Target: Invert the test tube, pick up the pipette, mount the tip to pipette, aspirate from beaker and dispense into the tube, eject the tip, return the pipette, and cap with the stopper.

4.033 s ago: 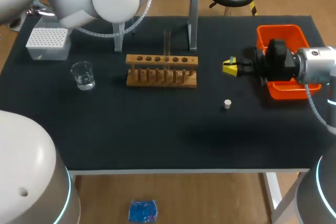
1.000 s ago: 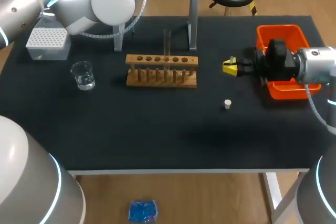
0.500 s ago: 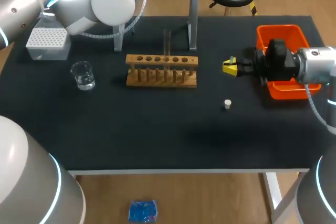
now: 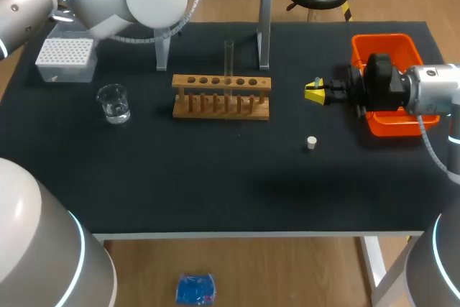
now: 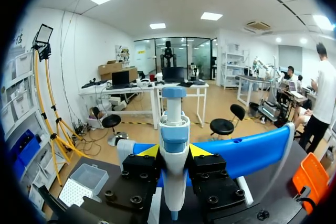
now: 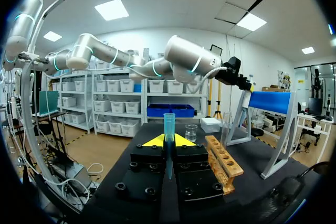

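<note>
At the left gripper (image 5: 174, 151), found both yellow tips pressed against the pipette (image 5: 174, 121) from two sides, up at the blue stand (image 5: 247, 150) by the far edge of the table (image 4: 215, 192); cannot tell whether lifted free of it. At the right gripper (image 6: 168, 141), found the fingers closed on a blue tip (image 6: 168, 121), above the table between the wooden rack (image 4: 221, 96) and the orange bin (image 4: 388, 47). Noted the test tube (image 4: 228, 57) upright in the rack, the beaker (image 4: 113, 102) and tip box (image 4: 66, 59) toward the left side, and the stopper (image 4: 311, 142) loose nearer the front.

Risks judged:
- Misjoining pipette and tip through poor alignment, bending or dropping the tip.
- Snagging the stand's uprights on withdrawal.
- Knocking the tall tube when crossing the rack.
- Brushing the loose stopper.

Judged ample open table front and centre; tight only around stand and rack at the rear.
</note>
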`<control>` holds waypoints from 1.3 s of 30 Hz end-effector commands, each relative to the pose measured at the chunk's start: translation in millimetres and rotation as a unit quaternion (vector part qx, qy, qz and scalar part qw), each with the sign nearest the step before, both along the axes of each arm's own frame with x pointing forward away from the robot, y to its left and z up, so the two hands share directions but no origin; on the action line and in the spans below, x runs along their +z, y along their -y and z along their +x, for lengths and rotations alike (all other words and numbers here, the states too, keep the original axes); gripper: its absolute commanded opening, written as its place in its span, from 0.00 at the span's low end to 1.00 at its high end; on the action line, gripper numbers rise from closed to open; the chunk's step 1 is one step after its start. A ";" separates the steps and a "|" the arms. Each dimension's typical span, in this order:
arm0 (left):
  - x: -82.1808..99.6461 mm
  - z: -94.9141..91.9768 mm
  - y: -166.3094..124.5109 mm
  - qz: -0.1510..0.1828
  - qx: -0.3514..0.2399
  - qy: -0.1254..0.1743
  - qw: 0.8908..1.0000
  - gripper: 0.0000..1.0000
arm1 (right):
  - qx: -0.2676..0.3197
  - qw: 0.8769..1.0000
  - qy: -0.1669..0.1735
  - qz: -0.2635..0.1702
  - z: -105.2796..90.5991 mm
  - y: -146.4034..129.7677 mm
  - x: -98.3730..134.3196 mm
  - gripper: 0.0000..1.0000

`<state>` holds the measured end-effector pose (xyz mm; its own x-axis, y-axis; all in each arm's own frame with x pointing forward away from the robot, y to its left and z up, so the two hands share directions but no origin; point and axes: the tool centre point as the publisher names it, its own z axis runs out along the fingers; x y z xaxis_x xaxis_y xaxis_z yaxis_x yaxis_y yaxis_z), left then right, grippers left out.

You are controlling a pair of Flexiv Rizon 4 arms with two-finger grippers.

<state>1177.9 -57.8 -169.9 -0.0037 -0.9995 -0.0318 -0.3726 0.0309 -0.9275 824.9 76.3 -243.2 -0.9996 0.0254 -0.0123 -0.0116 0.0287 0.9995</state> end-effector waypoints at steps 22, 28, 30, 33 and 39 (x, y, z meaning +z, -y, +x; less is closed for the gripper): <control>61.2 -43.6 6.6 -0.008 -0.203 0.005 0.979 0.00 | -0.002 1.000 0.000 -0.001 -0.7 -0.7 0.1 0.00; 79.4 -74.7 6.3 -0.030 -0.310 -0.014 0.950 0.00 | -0.002 1.000 0.000 -0.001 -0.7 -0.7 0.1 0.00; 85.5 -89.2 6.4 -0.029 -0.332 -0.019 0.942 0.00 | -0.002 1.000 0.000 -0.001 -0.7 -0.7 0.1 0.00; 94.0 -112.3 3.9 -0.026 -0.360 -0.031 0.932 0.00 | -0.002 1.000 0.000 -0.001 -0.7 -0.7 0.1 0.00; 109.9 -167.9 5.3 -0.038 -0.416 -0.040 0.908 0.00 | -0.002 1.000 0.000 -0.001 -0.7 -0.7 0.1 0.00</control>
<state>1053.8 -84.5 -78.3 -0.6001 -0.7996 -0.0237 -0.3130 0.2619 -0.9129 824.8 76.3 -243.2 -0.9996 0.0254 -0.0123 -0.0116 0.0286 0.9995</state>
